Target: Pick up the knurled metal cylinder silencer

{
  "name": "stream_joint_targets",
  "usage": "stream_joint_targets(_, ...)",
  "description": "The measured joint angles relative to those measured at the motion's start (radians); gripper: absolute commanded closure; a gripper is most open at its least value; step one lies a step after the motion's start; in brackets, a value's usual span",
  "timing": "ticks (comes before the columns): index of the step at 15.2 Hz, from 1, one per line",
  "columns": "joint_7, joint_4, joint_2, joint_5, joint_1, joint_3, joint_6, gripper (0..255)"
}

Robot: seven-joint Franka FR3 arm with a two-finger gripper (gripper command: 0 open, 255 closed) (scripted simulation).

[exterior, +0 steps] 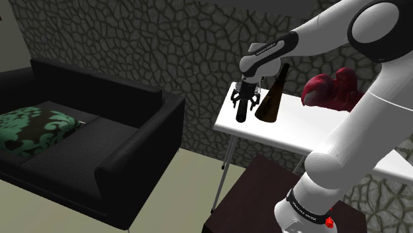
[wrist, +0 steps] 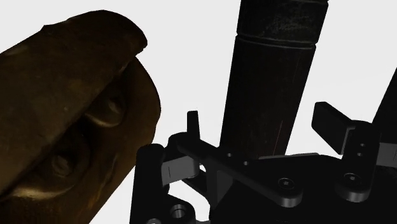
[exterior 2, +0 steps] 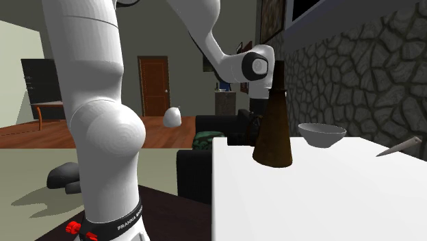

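One cylinder [wrist: 270, 95] between my gripper's [wrist: 261, 116] parted fingers [wrist: 331, 119], unheld | step: pre-grasp | next: squeeze, lift | bottle [exterior: 271, 102]: 3 o'clock, shoulder view.

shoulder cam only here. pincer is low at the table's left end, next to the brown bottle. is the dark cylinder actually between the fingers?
Observer: Yes. In the wrist view the dark cylinder stands inside the pincer. The fingers are apart and not clasping it.
Operator: Anything on the table past the bottle?
Observer: In the second exterior view a white bowl sits on the table, to the right of the brown bottle.
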Motion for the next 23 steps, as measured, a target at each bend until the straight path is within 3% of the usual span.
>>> stream_joint_targets(1, -0.001, -0.001, 0.004, 0.001, 0.000, 0.000, 0.005, 0)
stream_joint_targets(2, -0.001, -0.002, 0.006, 0.001, 0.000, -0.001, 0.008, 255)
stream_joint_targets(12, -0.001, -0.003, 0.007, 0.001, -0.001, -0.001, 0.011, 255)
stream_joint_targets(23, 0.003, 0.065, -0.060, -0.007, 0.000, 0.002, -0.124, 255)
